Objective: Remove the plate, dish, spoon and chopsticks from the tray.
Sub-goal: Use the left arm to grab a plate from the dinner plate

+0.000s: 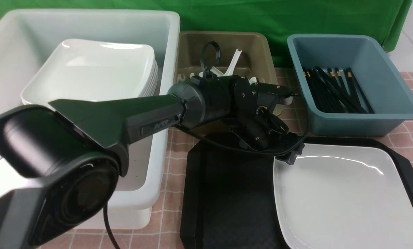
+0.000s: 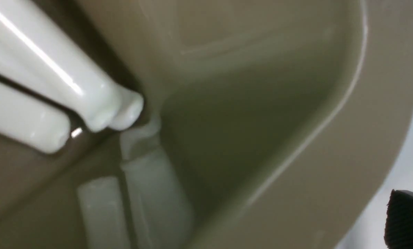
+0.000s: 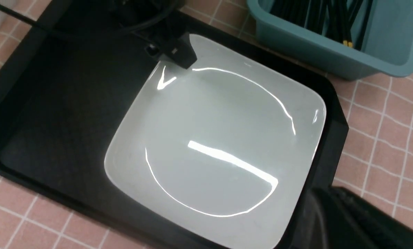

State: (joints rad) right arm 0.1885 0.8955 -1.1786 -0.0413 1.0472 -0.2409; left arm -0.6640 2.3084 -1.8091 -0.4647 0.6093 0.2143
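Observation:
The large white plate (image 1: 344, 197) (image 3: 220, 138) lies on the right half of the black tray (image 1: 227, 193) (image 3: 54, 114). White spoons (image 1: 232, 64) (image 2: 54, 69) lie in the olive bin (image 1: 261, 55) (image 2: 330, 155). My left gripper (image 1: 286, 97) hangs over the plate's far left corner, open and empty; only one fingertip (image 2: 408, 218) shows in the left wrist view. Black chopsticks (image 1: 334, 91) (image 3: 330, 17) rest in the blue bin (image 1: 393, 114). My right gripper (image 3: 348, 221) is a dark blur beside the tray's edge, shut on nothing. The dish is in view.
A big white tub (image 1: 88, 20) at the left holds a stack of white plates (image 1: 92, 69). The left arm's gripper hangs over the plate's far corner. Pink tiled tabletop (image 1: 171, 162) surrounds the tray.

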